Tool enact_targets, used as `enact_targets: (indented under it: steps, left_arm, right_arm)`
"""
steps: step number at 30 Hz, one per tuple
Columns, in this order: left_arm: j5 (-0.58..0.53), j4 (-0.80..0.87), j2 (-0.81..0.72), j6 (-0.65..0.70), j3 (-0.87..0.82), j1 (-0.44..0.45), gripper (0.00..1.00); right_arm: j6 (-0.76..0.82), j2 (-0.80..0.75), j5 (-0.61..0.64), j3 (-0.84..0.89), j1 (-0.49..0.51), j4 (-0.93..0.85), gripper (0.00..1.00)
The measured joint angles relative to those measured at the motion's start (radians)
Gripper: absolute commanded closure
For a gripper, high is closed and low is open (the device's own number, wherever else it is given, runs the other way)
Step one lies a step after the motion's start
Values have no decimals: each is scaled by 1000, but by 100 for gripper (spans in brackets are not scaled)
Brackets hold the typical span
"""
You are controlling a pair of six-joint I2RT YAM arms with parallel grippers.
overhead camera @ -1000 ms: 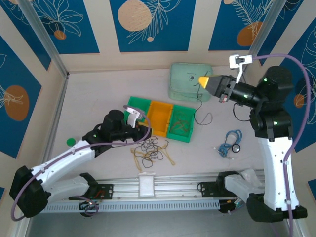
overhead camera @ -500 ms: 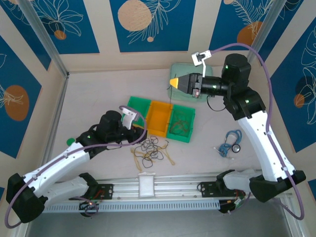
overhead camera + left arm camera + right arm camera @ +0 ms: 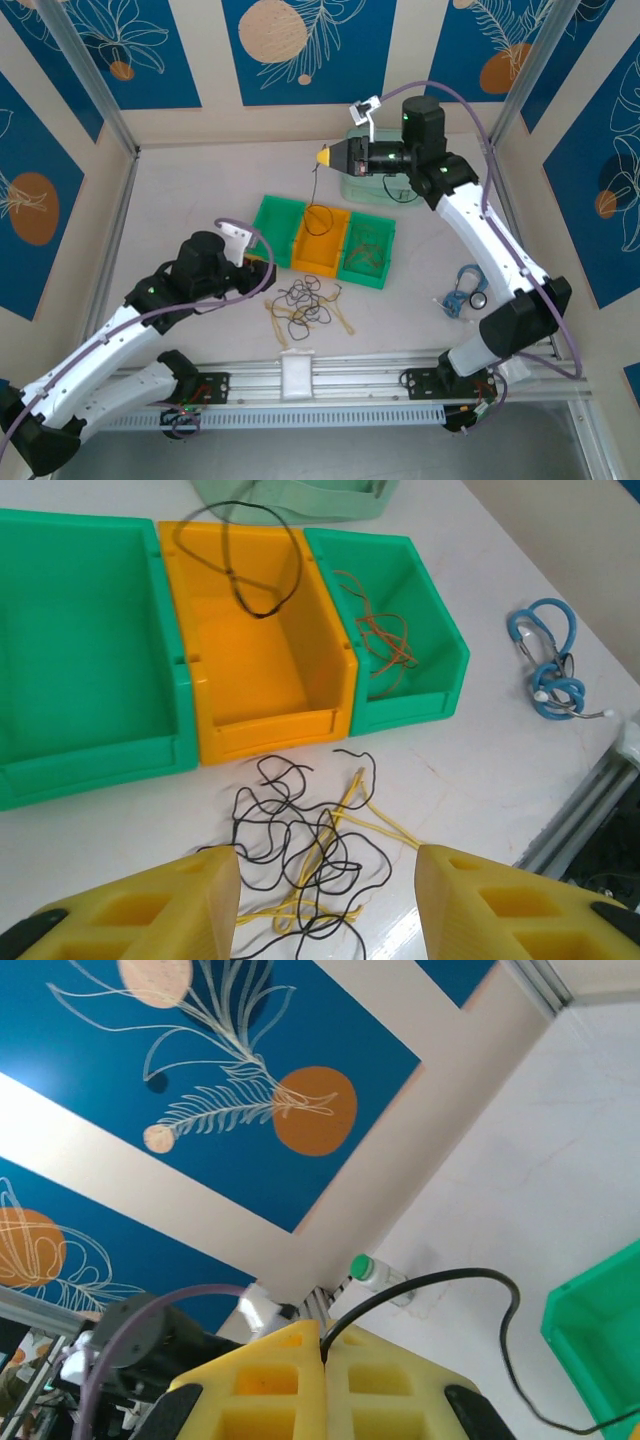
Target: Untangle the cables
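A tangle of thin black and yellow cables [image 3: 305, 305] lies on the table in front of the bins, and fills the gap below my left fingers as cables [image 3: 310, 845]. My left gripper [image 3: 328, 872] hovers part open well above and short of it; the left gripper [image 3: 250, 258] sits left of the tangle. My right gripper [image 3: 325, 157] is shut on a black cable [image 3: 314, 195] that hangs down over the orange bin [image 3: 325, 255]. That black cable [image 3: 430, 1282] leaves the closed right gripper [image 3: 322, 1335]. Its loop [image 3: 250, 575] hangs over the orange bin [image 3: 270, 670]. Red-orange cables [image 3: 385, 640] lie in the right green bin [image 3: 420, 680].
An empty green bin [image 3: 80, 650] stands left of the orange one. A pale green container [image 3: 385, 180] sits behind the bins under the right arm. A blue coiled item [image 3: 467, 290] lies at the right. A metal rail [image 3: 300, 385] runs along the near edge.
My right arm has swung left with the black cable, from the far right, past the pale green container, to above the orange bin. My left arm has drawn back to the left.
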State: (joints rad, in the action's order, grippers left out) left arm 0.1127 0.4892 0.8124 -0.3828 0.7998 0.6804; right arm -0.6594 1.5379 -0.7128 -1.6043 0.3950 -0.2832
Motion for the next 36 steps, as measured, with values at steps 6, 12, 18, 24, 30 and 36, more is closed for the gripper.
enact_targets:
  steps: [6,12,18,24,30,36]
  left_arm:
    - [-14,25,-7,8,0,-15,50]
    - [-13,24,18,19,0,-26,50]
    - [-10,30,58,25,4,-30,51]
    - [-10,43,68,26,10,-31,51]
    - [-10,53,68,26,10,-31,51]
    - [-10,53,68,26,10,-35,50]
  right_arm:
    - [1,60,6,53,-11,5,100]
    - [43,122,23,52,-4,-54,100]
    - [189,261,241,-37,73,-288,100]
    - [321,392,550,-154,185,-490,98]
    - [389,510,815,-244,251,-628,97]
    - [405,567,945,-255,249,-694,89]
